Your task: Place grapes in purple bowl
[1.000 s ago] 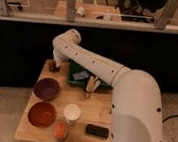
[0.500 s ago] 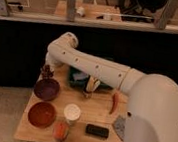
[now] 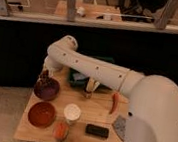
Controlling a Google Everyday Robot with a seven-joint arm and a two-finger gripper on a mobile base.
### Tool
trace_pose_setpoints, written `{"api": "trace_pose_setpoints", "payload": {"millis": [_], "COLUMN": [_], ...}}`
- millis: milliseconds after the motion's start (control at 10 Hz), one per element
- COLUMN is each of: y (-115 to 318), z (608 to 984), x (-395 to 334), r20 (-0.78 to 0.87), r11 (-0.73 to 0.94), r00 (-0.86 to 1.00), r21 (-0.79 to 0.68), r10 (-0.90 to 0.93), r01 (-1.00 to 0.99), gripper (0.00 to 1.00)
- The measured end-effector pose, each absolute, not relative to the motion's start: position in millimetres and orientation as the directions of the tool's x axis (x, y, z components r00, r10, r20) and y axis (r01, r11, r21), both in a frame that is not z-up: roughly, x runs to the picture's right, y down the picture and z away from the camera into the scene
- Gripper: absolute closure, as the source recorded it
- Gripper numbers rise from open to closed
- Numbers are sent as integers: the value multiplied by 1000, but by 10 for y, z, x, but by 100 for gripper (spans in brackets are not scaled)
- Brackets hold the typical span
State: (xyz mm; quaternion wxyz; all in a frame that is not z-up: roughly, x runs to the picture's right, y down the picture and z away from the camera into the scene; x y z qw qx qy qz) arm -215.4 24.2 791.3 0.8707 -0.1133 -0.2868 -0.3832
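The gripper (image 3: 44,75) is hanging just above the purple bowl (image 3: 46,89) at the counter's (image 3: 86,110) ten o'clock corner. I cannot tell how far its jaws are parted. The grapes (image 3: 43,81), a dark clump, are sitting at the bowl's top, right under the gripper. The orange-red bowl (image 3: 41,114) is lying at the purple bowl's six o'clock.

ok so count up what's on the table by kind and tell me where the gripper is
Bowls: 2, purple bowl and orange-red bowl
Cups: 3
Chili peppers: 1
Dark flat blocks: 1
Green containers: 1
Grape bunches: 1
Gray pads: 1
Total: 10
The gripper is over the purple bowl.
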Motion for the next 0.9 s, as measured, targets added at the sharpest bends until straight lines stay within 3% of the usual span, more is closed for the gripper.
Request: {"api": "trace_pose_setpoints", "payload": {"millis": [400,500,900], "y": [518,561,600], "z": [8195,8236,8254], "x": [-2248,-2260,-2292], "r20": [597,596,615], "r11": [622,608,579], "r00": [498,488,446], "r21": [2,0,21], "r10": [-629,-637,-650], "r01": [783,794,815], "gripper": [26,21,20]}}
